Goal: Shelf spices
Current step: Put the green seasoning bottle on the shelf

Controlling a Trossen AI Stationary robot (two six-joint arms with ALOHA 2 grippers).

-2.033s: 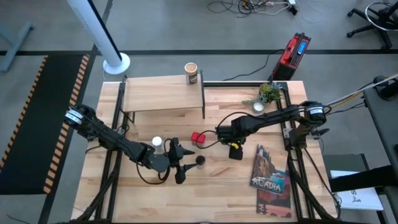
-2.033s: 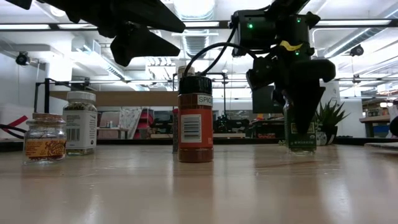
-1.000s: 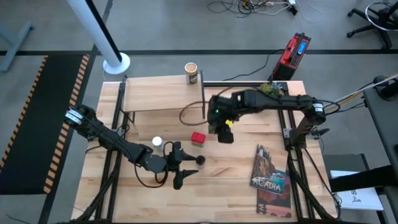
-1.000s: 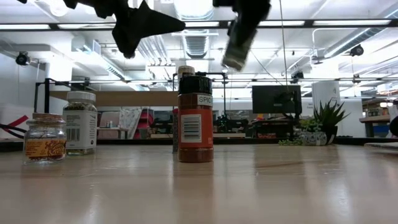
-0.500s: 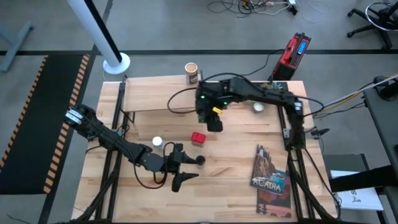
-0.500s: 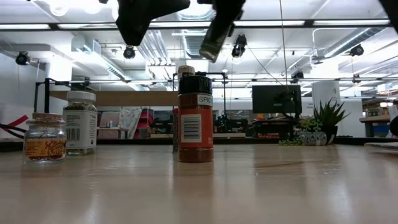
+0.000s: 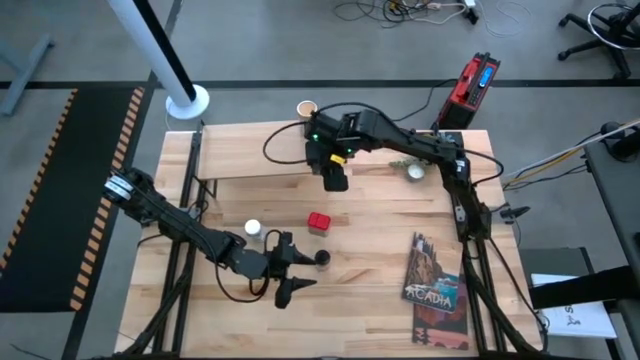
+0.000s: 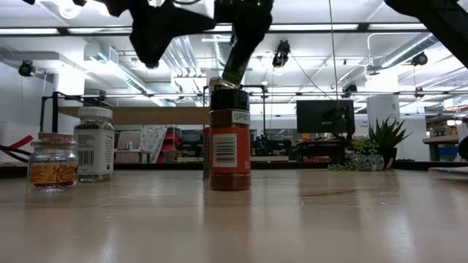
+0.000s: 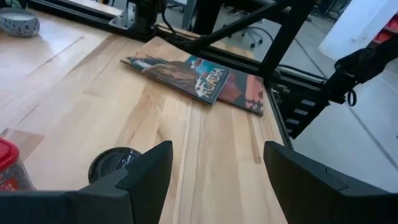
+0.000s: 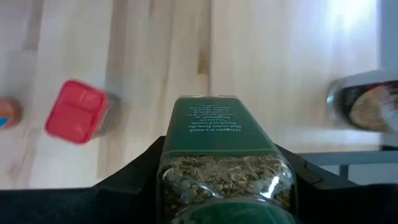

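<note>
Tan cylindrical canister (image 7: 307, 110) shelved. My right tool (image 7: 334, 172) pinching green-lidded jar (image 10: 225, 158), upper centre. Left tool (image 9: 205, 180) spread. Four spices remain on counter (image 7: 380, 300).

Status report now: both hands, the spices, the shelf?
Right hand holds green-lidded jar over shelf. Left hand open beside dark-capped jar. Canister already shelved.

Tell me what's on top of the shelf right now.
The tan canister stands at the shelf's back right corner. The right pincer holds the green-lidded jar above the right end; the arm hides the surface beneath it. The rest looks bare.
</note>
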